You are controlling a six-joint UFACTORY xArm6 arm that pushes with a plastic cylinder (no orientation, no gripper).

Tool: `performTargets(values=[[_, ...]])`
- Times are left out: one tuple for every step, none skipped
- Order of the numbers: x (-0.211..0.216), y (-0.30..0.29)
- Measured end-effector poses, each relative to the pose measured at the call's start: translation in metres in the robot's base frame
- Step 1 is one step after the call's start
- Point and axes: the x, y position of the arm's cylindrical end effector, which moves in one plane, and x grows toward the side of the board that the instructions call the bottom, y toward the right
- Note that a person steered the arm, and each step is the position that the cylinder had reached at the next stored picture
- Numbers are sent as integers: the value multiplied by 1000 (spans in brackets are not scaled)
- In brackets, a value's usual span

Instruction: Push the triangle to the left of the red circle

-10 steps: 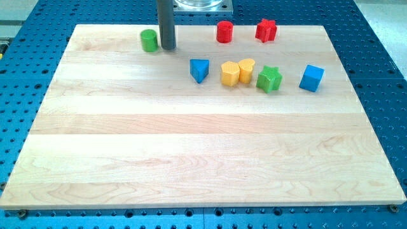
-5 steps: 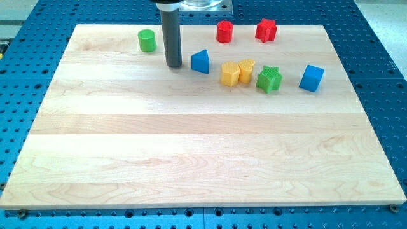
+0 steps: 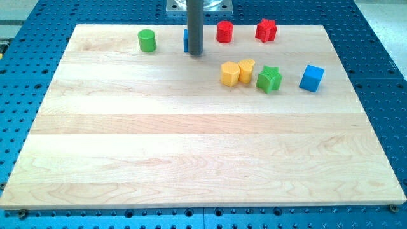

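The blue triangle [image 3: 186, 40] is near the view's top, mostly hidden behind my rod; only a thin blue edge shows at the rod's left side. The red circle [image 3: 224, 31] stands to its right, with a small gap between them. My tip [image 3: 195, 53] rests on the board just in front of the triangle, touching or nearly touching it.
A green circle [image 3: 147, 40] is to the left of the triangle. A red star [image 3: 266, 30] is right of the red circle. A yellow hexagon [image 3: 229, 74], yellow heart [image 3: 246, 69], green star [image 3: 269, 78] and blue cube [image 3: 311, 77] lie in a row below.
My tip moved down from beside the green circle, then right and up. The blue triangle went from the row of blocks up toward the view's top, ending left of the red circle.
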Motion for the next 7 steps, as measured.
performTargets(values=[[-7,-29],[-20,-24],[-34,-16],[-42,-8],[-32,0],[-4,17],[-4,133]])
